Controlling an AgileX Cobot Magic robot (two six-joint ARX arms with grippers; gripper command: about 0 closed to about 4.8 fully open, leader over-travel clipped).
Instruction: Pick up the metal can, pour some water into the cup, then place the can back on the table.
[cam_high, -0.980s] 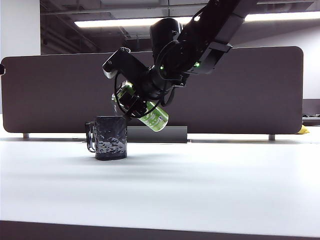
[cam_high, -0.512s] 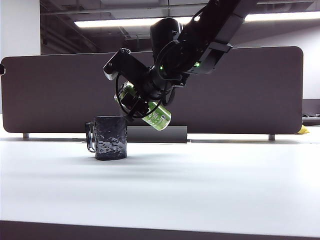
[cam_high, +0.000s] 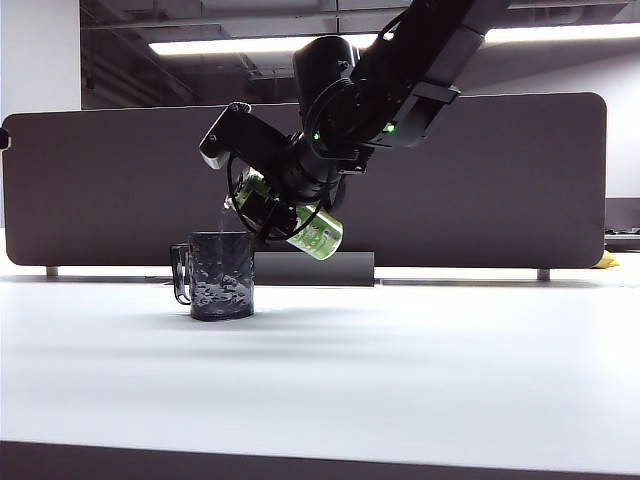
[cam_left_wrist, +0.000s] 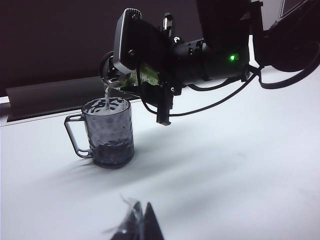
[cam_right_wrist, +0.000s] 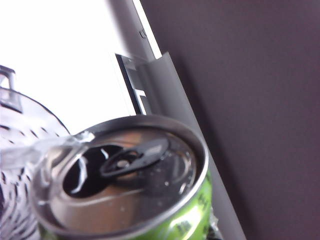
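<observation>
While right tool (cam_high: 268, 205) tips metal can (cam_high: 318, 232), water (cam_left_wrist: 106, 96) enters cup (cam_high: 221, 275), left tool (cam_left_wrist: 136, 223) idle

The green can (cam_high: 300, 222) hangs tilted, mouth down, above the dark glass cup (cam_high: 221, 275). A thin stream of water (cam_left_wrist: 106, 97) falls into the cup, which stands upright on the white table (cam_high: 400, 370), left of centre.

Low exterior view faces the divider panel (cam_high: 480, 180); both wrist views share the cup (cam_left_wrist: 107, 132).
</observation>
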